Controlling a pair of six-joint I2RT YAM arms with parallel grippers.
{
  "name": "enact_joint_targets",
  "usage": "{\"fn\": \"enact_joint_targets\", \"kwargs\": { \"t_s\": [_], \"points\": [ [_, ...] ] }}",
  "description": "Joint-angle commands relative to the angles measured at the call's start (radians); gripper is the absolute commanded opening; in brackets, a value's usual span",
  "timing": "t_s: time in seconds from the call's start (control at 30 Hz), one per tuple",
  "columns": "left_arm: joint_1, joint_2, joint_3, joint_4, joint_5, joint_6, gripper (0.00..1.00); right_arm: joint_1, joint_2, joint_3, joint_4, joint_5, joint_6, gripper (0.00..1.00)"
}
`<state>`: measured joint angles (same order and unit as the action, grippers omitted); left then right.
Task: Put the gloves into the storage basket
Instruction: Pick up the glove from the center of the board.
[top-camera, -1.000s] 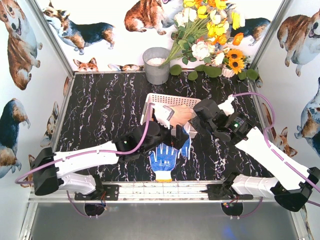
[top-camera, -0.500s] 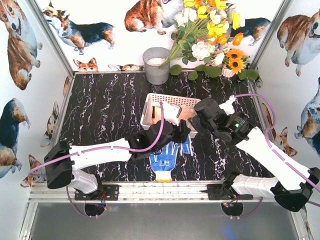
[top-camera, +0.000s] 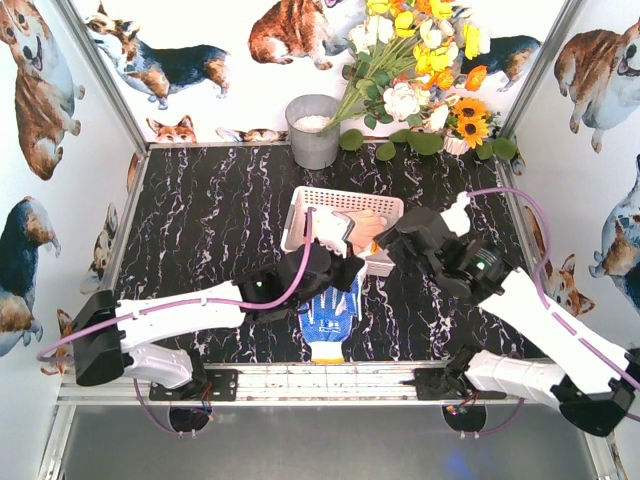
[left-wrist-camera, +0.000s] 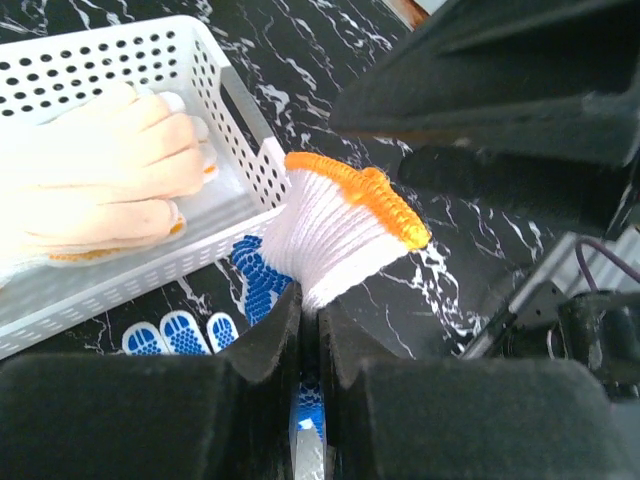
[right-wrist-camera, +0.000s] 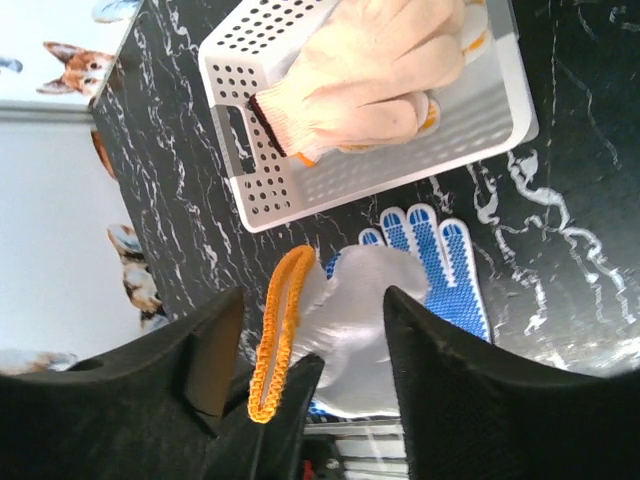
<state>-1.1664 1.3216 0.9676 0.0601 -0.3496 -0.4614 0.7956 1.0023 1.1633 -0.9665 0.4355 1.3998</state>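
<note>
Transfer step: the left gripper (left-wrist-camera: 308, 312) is clenched on a glove (left-wrist-camera: 335, 235) just under its orange cuff, while the right gripper (right-wrist-camera: 312, 320) stands released, jaws apart either side of it. The next move likely calls for lifting it forward-left of the left fingertips, over the storage basket (left-wrist-camera: 235, 120) rim

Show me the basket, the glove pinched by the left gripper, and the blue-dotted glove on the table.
basket (left-wrist-camera: 120, 285): left wrist view, near perforated wall.
pinched glove (left-wrist-camera: 335, 235): left wrist view, white knit below cuff.
blue-dotted glove (top-camera: 326, 322): top view, palm.
</note>
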Motion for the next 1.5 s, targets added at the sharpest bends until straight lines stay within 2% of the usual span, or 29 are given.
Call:
{"fn": "enact_joint_targets", "kwargs": {
  "t_s": [0.0,0.1,0.27,0.57,0.87,1.03,1.23,1.33,1.37,1.47],
  "points": [
    [0.021,-0.060,-0.035,-0.018,0.112,0.039,0.00,-0.006,-0.103,-0.043,0.126,0.036,-0.151,0.65],
    [0.061,-0.094,-0.061,-0.016,0.206,0.030,0.00,-0.005,-0.161,-0.075,0.171,0.002,-0.195,0.71],
    [0.094,-0.145,-0.100,-0.015,0.239,0.019,0.00,-0.006,-0.191,-0.094,0.197,-0.100,-0.206,0.75],
    [0.111,-0.174,-0.119,-0.004,0.289,0.015,0.00,-0.006,-0.108,-0.091,0.289,-0.312,-0.209,0.78],
    [0.111,-0.130,-0.096,-0.020,0.361,0.030,0.00,-0.006,-0.034,-0.072,0.292,-0.362,-0.258,0.77],
    [0.111,-0.119,-0.096,-0.024,0.366,0.027,0.00,-0.005,-0.017,-0.079,0.291,-0.385,-0.288,0.65],
    [0.110,-0.113,-0.098,-0.016,0.352,0.024,0.00,-0.006,-0.014,-0.082,0.276,-0.390,-0.325,0.28],
    [0.111,-0.115,-0.099,-0.017,0.348,0.024,0.00,-0.006,-0.020,-0.092,0.288,-0.396,-0.335,0.04],
    [0.111,-0.118,-0.099,-0.018,0.345,0.024,0.00,-0.006,-0.023,-0.097,0.294,-0.397,-0.339,0.00],
    [0.111,-0.131,-0.105,-0.023,0.333,0.023,0.00,-0.005,-0.038,-0.115,0.325,-0.402,-0.352,0.00]
  ]
}}
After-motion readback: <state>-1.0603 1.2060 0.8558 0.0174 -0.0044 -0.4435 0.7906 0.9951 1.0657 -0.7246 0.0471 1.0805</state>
